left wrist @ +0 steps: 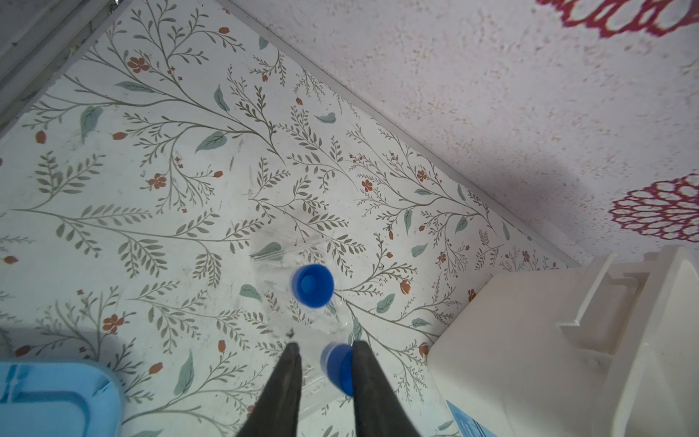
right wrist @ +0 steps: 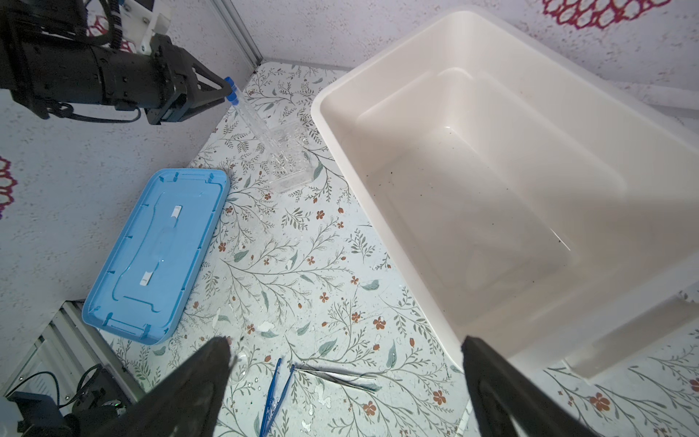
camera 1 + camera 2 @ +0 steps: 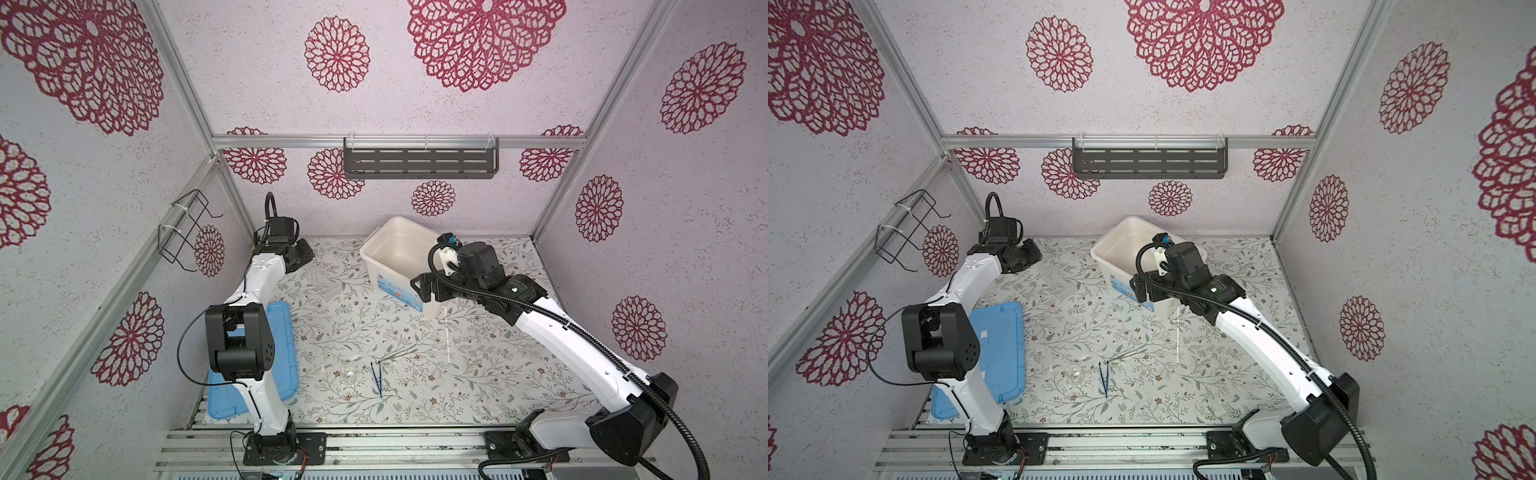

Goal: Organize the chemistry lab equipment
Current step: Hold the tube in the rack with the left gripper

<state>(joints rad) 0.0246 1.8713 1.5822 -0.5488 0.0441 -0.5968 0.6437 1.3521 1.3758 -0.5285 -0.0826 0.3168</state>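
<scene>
Here, right tool (image 2: 346, 340) near tub rim (image 2: 353, 162).

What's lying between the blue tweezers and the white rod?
A silvery tool lies there, nearer the tweezers than the rod. It shows in both top views.

Tub (image 3: 395, 253): white, open on top, at the back of the table (image 3: 353, 332), with a blue label (image 3: 399, 291) on its side.
Lid (image 3: 284, 353): light blue, flat on the table at the left, well apart from the tub, 2 small white bits on top.
Table: leaves and small flowers.
Shelf (image 3: 419, 163): dark, with slots, on the back wall.
Wire rack (image 3: 187, 230): black, on the left wall.
Walls (image 3: 291, 104): pale, big red flowers.
</scene>
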